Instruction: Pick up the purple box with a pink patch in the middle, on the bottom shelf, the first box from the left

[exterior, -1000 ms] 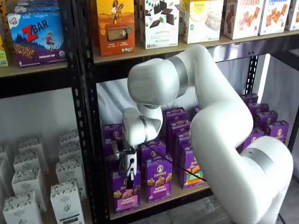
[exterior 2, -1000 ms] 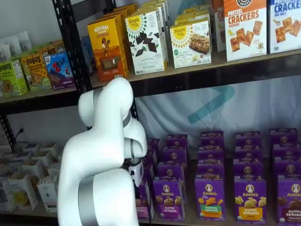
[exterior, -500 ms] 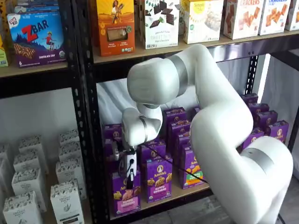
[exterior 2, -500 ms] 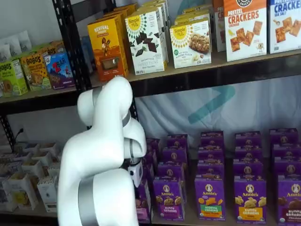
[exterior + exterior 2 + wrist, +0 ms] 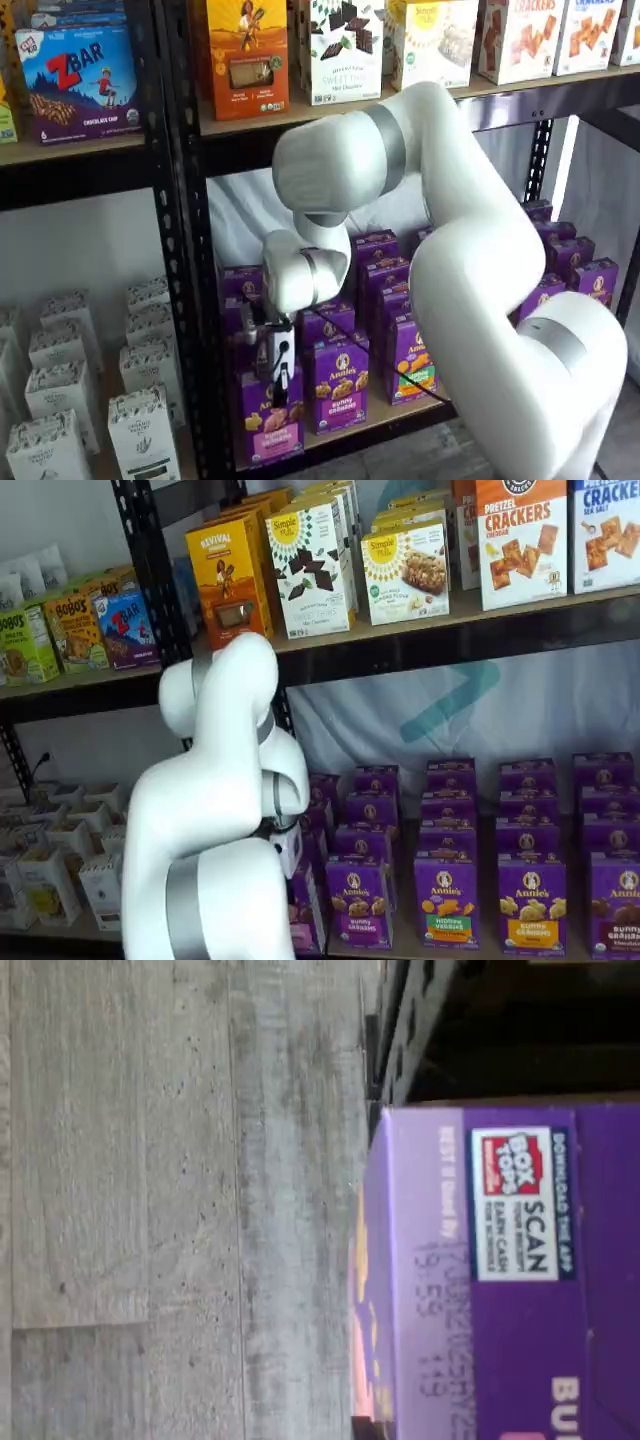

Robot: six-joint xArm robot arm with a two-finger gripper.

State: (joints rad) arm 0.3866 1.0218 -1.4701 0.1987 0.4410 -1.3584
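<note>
The purple box (image 5: 268, 422), with a pink patch on its front, stands at the left end of the bottom shelf (image 5: 392, 412), by the front edge. My gripper (image 5: 277, 385) reaches down onto its top, with the black fingers closed on it. In the wrist view the box's top (image 5: 500, 1280), with a Box Tops label, fills one side, and grey floor (image 5: 150, 1200) shows past its front edge. In a shelf view my arm hides most of the box (image 5: 304, 912) and the fingers.
More purple Annie's boxes stand right of it: bunny grahams (image 5: 340, 388) and one with an orange-green panel (image 5: 412, 362). A black upright (image 5: 185, 300) stands close on the left, with white boxes (image 5: 140, 430) beyond it. The upper shelf (image 5: 330, 112) is overhead.
The gripper and the purple box have shifted slightly forward in the shelf view. The arm's upper joint has risen a little.
</note>
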